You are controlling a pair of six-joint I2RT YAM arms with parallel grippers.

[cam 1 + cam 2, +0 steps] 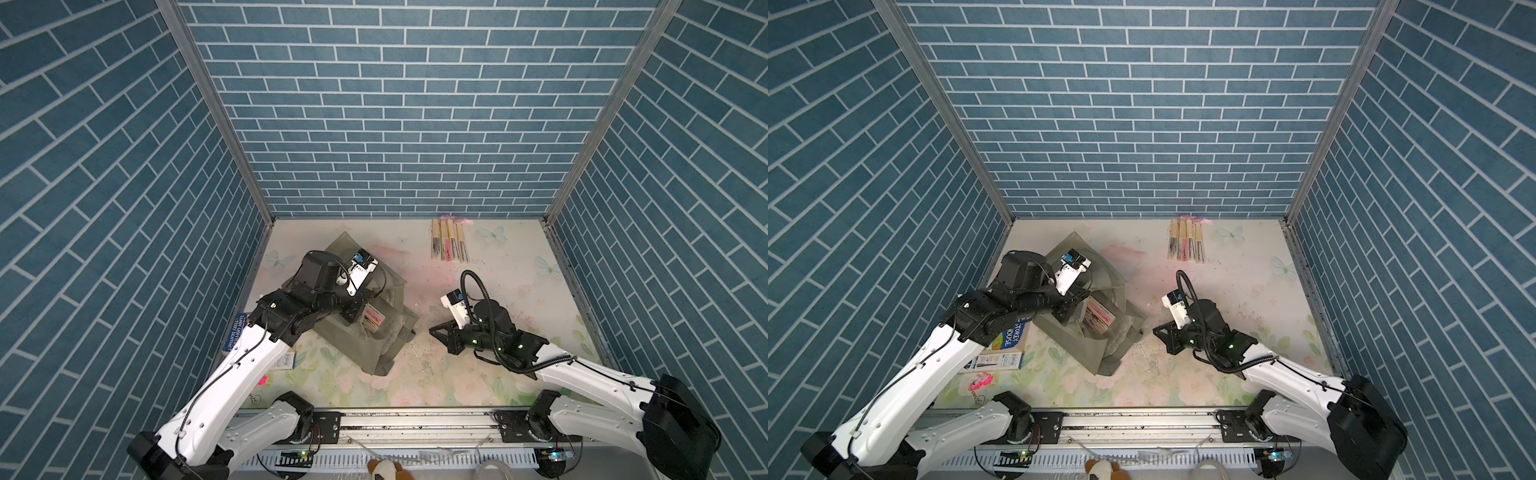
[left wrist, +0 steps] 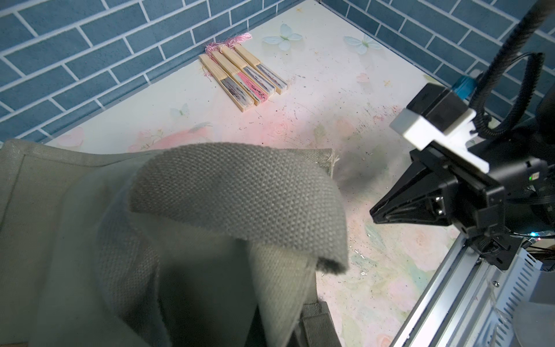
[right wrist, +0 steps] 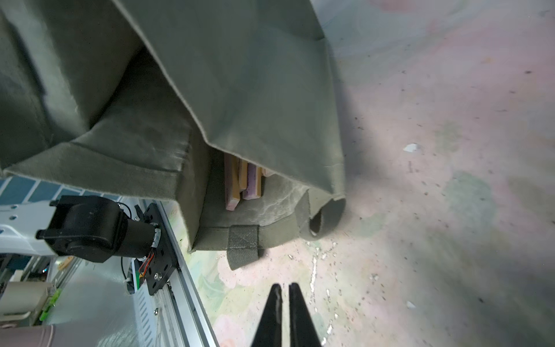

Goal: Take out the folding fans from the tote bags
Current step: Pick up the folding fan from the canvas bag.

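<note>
The left arm is stretched forward from its base and bent at the elbow, so that the wrist is turned down over the tote bag (image 1: 376, 347). The left claw (image 1: 354, 316) is set at the bag's mouth. Its fingers are hidden under draped fabric in the left wrist view, but it is pressed together on the cloth, and the upper side of the mouth is held lifted by it.

The right arm is laid low and nearly level over the table (image 1: 498, 286), with its wrist aimed at the bag. The right claw (image 3: 283, 289) is brought together with only a slim gap between its tips; nothing is gripped, and the bag is not touched by it.

Straight ahead of the right claw, the open mouth of the bag is seen, and closed fans (image 3: 242, 184) with pink and purple edges are lodged inside, under the raised flap. A row of folding fans (image 1: 450, 246) is laid on the table well beyond the right claw, beside the back wall, with pink tassels towards the wall.
</note>
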